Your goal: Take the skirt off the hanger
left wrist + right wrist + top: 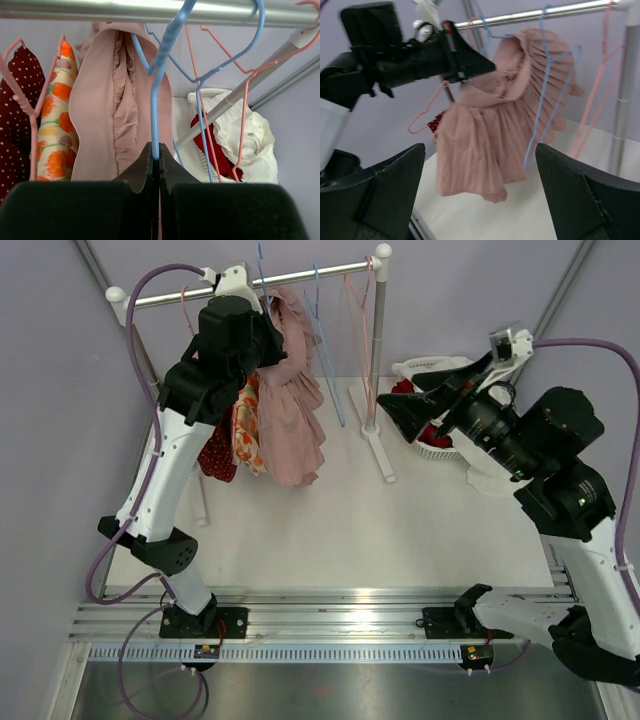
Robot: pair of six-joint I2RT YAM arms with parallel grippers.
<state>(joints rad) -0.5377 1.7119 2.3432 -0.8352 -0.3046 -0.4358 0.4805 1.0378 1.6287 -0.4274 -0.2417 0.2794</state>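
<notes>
Your left pincer (155,153) is clenched on the lower wire of the blue hanger (155,115), fingers pressed together with the wire pinched between them. The hanger's hook sits over the metal rail (300,278).

The pink skirt (292,420) hangs from that hanger beside the wire, touching it, bunched at the top and falling in pleats above the desk (400,540). You cannot tell from these views exactly where the skirt is fixed to the hanger.

To its left hang an orange floral garment (55,130) and a dark red polka-dot garment (15,100). To the right are empty pink and blue hangers.

Your right pincer (480,150) is released, fingers spread wide, facing the skirt from well apart. It hovers by the white basket (440,450), which holds red and white cloth.
</notes>
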